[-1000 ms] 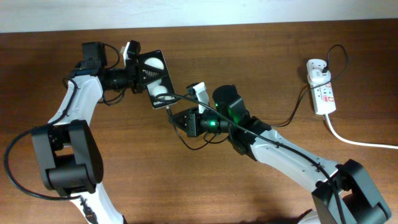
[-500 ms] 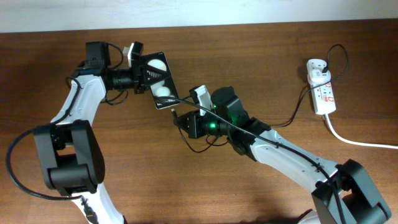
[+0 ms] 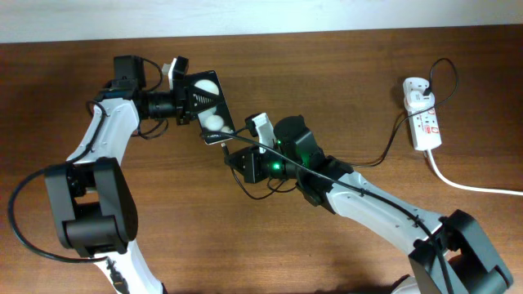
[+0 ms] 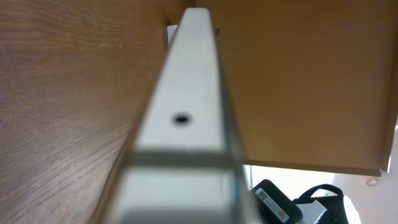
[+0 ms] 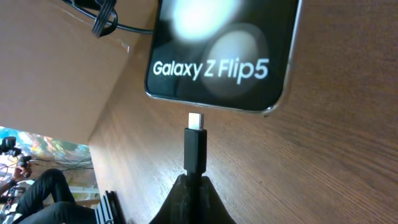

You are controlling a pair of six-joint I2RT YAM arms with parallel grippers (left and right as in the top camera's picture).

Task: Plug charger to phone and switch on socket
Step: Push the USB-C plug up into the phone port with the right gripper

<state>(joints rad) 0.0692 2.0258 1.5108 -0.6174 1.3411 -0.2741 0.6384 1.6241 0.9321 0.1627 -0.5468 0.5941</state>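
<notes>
The phone [image 3: 216,104] is a black glossy slab held tilted above the table in my left gripper [image 3: 188,96], which is shut on its far end. In the left wrist view the phone [image 4: 186,124] shows edge-on and blurred. In the right wrist view the phone [image 5: 217,50] reads "Galaxy Z Flip5". My right gripper [image 5: 196,186] is shut on the charger plug [image 5: 195,146], whose metal tip sits a short gap below the phone's bottom edge. In the overhead view my right gripper [image 3: 233,155] is just below the phone's lower corner. The socket [image 3: 426,122] lies at the far right with the white adapter [image 3: 417,88] plugged in.
The thin black charger cable [image 3: 391,147] runs from the adapter down and left along the right arm. The socket's thick white cord [image 3: 466,186] trails off the right edge. The table is bare brown wood [image 3: 204,229] in front.
My right gripper with the plug has stayed just below the phone's lower end. The phone has kept the same tilt.
</notes>
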